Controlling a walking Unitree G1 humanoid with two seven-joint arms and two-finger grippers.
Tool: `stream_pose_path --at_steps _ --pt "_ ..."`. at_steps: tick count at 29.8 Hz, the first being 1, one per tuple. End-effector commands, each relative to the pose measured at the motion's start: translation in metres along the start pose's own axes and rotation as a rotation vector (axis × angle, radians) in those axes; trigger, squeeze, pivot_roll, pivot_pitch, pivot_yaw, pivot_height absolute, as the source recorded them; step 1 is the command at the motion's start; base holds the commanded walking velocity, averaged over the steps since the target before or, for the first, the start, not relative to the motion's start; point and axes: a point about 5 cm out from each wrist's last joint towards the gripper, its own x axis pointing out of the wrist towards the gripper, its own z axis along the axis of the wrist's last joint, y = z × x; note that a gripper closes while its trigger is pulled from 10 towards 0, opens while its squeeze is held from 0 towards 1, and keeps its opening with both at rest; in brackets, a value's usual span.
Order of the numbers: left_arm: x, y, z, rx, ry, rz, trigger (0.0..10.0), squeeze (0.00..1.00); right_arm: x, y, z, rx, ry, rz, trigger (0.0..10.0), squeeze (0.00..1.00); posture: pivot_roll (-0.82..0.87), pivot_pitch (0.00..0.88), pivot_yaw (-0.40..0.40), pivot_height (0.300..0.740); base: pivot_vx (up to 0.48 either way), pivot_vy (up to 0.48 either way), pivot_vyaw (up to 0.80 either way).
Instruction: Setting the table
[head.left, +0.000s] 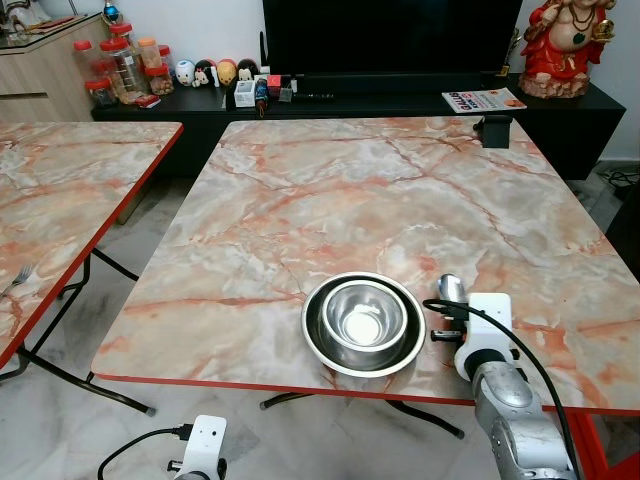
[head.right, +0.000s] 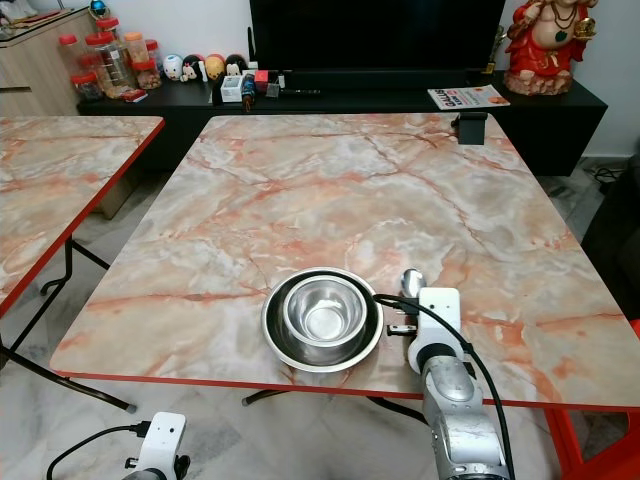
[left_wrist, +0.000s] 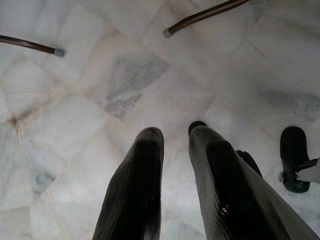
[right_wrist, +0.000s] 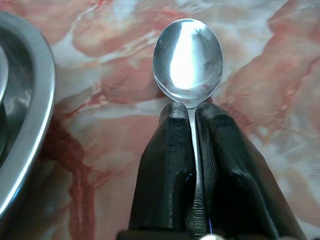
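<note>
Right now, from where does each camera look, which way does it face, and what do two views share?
Left eye view: on the head, facing forward and down at the marble table; right arm beside the steel bowl.
Right eye view: same head, same scene, slightly shifted.
Left wrist view: on the idle left arm, facing the floor past the left pincer.
Right wrist view: on the right wrist, along the right pincer shut on the spoon.
Shared: spoon, bowl rim and tabletop appear in eye and right wrist views.

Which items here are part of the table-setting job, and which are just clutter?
Job:
- spoon, clamped in the right gripper, over the table
- bowl, sitting in the plate

Clutter:
- jars
- figurines
- magazine
- statue
- left gripper, idle over the floor
</note>
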Motion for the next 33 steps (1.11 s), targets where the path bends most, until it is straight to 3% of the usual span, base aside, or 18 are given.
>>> stream_pose_path --at_steps 1,26,27,28,33 --pt "-0.0003 0.0021 -0.0021 0.005 0.014 0.001 10.0 0.0 0.0017 0.0028 -0.0009 0.001 0.012 0.008 10.0 0.0 -0.13 0.0 0.054 0.74 0.0 0.0 0.0" --pt "-0.0006 0.0027 -0.0033 0.009 0.016 -0.002 10.0 0.0 0.0067 0.0018 -0.0013 0.006 0.006 -0.009 10.0 0.0 -0.13 0.0 0.057 0.74 0.0 0.0 0.0" --pt "-0.0006 0.0028 -0.0034 0.011 0.016 -0.002 10.0 0.0 0.0066 0.002 -0.0015 0.007 0.006 -0.009 10.0 0.59 -0.13 0.0 0.059 0.74 0.0 0.0 0.0" --pt "-0.0007 0.003 -0.0033 0.013 0.016 -0.003 10.0 0.0 0.0066 0.0024 -0.0017 0.01 0.005 -0.009 10.0 1.0 -0.13 0.0 0.059 0.74 0.0 0.0 0.0" --pt "-0.0004 0.0027 -0.0023 0.015 0.015 -0.005 10.0 0.0 0.0069 0.002 -0.0013 0.012 0.001 -0.014 10.0 1.0 -0.13 0.0 0.06 0.74 0.0 0.0 0.0"
